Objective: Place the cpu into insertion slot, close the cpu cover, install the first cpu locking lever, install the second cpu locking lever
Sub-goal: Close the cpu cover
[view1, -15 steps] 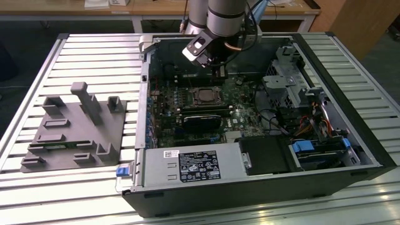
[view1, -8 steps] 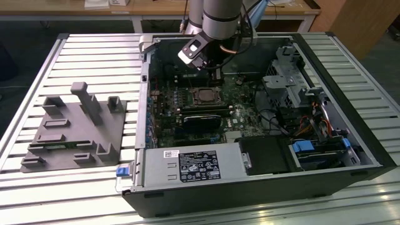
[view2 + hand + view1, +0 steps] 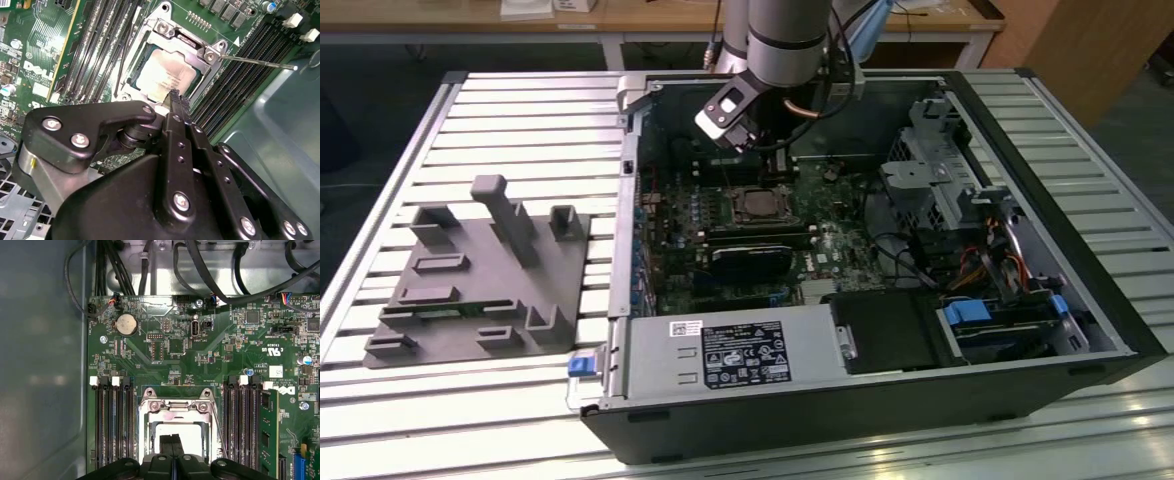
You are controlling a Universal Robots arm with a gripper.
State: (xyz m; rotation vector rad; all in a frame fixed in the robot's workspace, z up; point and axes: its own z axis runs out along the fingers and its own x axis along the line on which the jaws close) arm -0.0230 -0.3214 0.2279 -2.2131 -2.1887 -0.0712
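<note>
The cpu [image 3: 167,75] lies in the slot [image 3: 758,203] with the cover [image 3: 175,31] seemingly down over it, and the gripper [image 3: 175,96], its fingers [image 3: 179,125] pressed together and holding nothing, stands at the slot's edge. To seat a lever [image 3: 257,60] well, I think the tip must press the thin rod squarely, so it cannot slip off. The gripper body hides the slot's near edge, so contact is unclear.
</note>
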